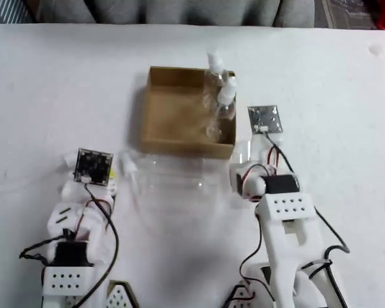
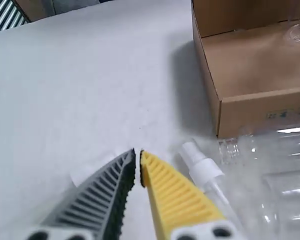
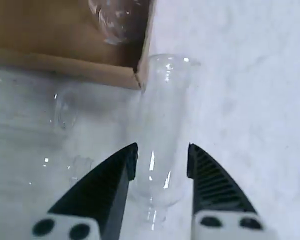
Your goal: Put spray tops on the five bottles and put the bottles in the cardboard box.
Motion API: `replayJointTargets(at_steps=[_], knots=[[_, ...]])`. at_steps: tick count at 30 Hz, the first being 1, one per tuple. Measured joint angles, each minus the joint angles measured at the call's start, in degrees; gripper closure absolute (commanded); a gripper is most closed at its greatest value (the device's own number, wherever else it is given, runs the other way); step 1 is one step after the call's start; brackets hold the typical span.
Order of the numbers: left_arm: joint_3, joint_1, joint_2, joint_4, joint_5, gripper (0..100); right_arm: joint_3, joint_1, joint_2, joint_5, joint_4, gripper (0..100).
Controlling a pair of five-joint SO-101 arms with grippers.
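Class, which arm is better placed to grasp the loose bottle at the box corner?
Right: the right tool, open, straddles the bottle; the left tool is shut beside a spray top.

The cardboard box I work at is brown, shallow and open-topped. Inside it, against its right wall, rest capped bottles, clear with white spray heads. Just off its near right corner one clear bottle lies at my right claw. Along its front wall lie more loose bottles, and by its near left corner a white spray top.
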Motion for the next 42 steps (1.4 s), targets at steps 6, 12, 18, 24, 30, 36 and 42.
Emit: replayJointTargets(at_steps=[6, 12, 18, 24, 30, 36, 42], knots=[[0.00, 0.00, 0.00, 0.00, 0.00, 98, 0.70, 0.00, 0.00, 0.00, -0.18, 77.2], [0.00, 0.00, 0.00, 0.00, 0.00, 98, 0.88, 0.00, 6.86, -3.52, -5.27, 69.0], [0.00, 0.00, 0.00, 0.00, 0.00, 98, 0.88, -0.09, 16.88, -3.60, -13.71, 69.7], [0.00, 0.00, 0.00, 0.00, 0.00, 98, 0.88, -0.09, 22.51, -3.60, -16.53, 92.3], [0.00, 0.00, 0.00, 0.00, -0.09, 98, -0.18, 5.19, 22.77, 2.20, -16.53, 94.2], [0.00, 0.00, 0.00, 0.00, -0.09, 98, -0.62, 14.86, 21.27, 7.82, -16.53, 98.4], [0.00, 0.00, 0.00, 0.00, -0.09, 98, -0.62, 23.47, 18.46, 20.48, -16.53, 98.3]])
